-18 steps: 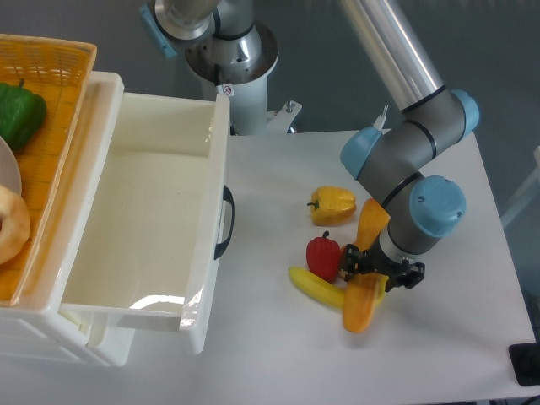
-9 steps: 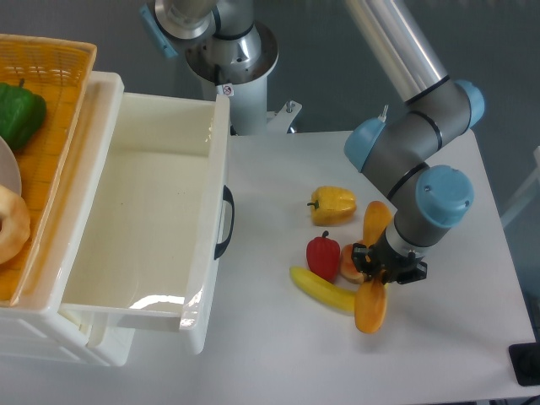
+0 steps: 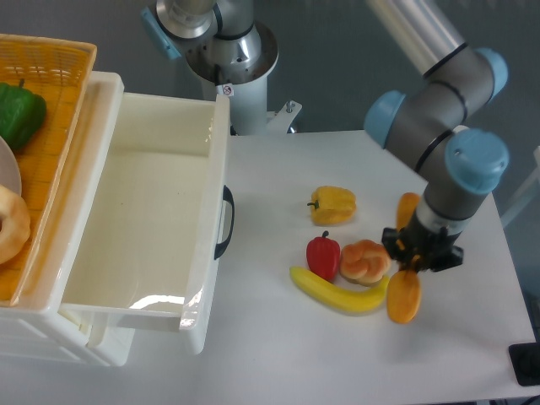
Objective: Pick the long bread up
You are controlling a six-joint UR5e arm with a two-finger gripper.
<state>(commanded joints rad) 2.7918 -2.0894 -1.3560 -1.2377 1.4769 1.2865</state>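
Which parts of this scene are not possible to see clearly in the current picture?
- Long golden-orange bread loaf: its middle is hidden by the black two-finger gripper and the wrist above it.
- Gripper fingers: too dark and small to separate.
- Green pepper and pale ring-shaped bread in the woven yellow basket: cut off by the left edge.
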